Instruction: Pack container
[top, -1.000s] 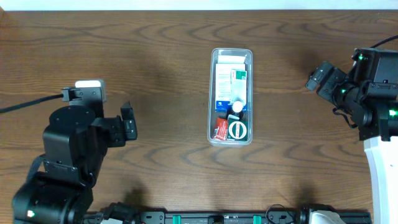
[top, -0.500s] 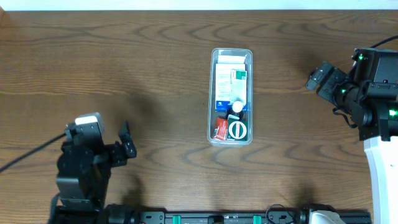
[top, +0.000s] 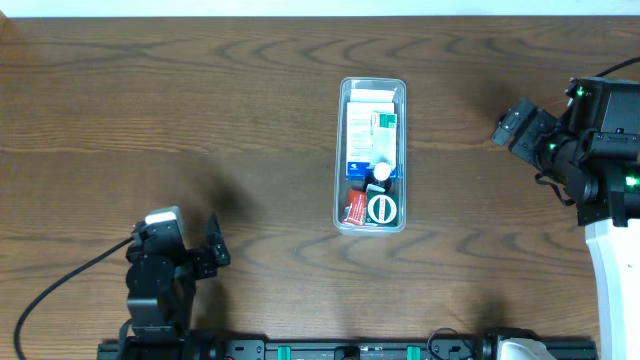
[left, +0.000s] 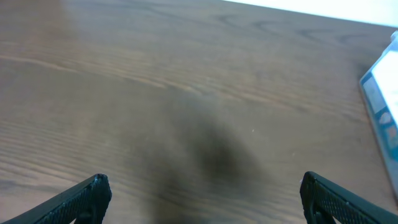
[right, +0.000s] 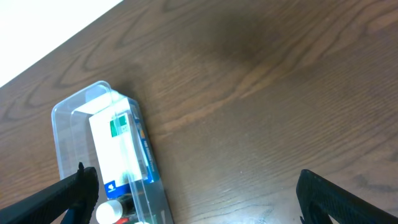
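The container (top: 340, 150), a long clear tub, stands in the middle of the table. It holds white, blue and green boxes (top: 372, 135), a white-capped bottle (top: 381, 173), a red pack (top: 354, 207) and a round green-and-white lid (top: 381, 208). My left gripper (top: 213, 245) is open and empty near the table's front left, far from the tub. In the left wrist view the open gripper (left: 202, 186) hangs over bare wood, with the container (left: 384, 93) at the right edge. My right gripper (top: 515, 125) is open and empty to the right of the tub. The right wrist view shows the open gripper (right: 196, 180) and the container (right: 62, 118) at the lower left.
Brown wooden table (top: 200, 100) with a white strip along its far edge. A black rail (top: 350, 350) runs along the front edge. The right arm's white base (top: 610, 280) stands at the right side. A cable (top: 60, 280) trails from the left arm.
The left arm has drawn back toward the table's front edge, its gripper still open. The right arm and the container have not moved.
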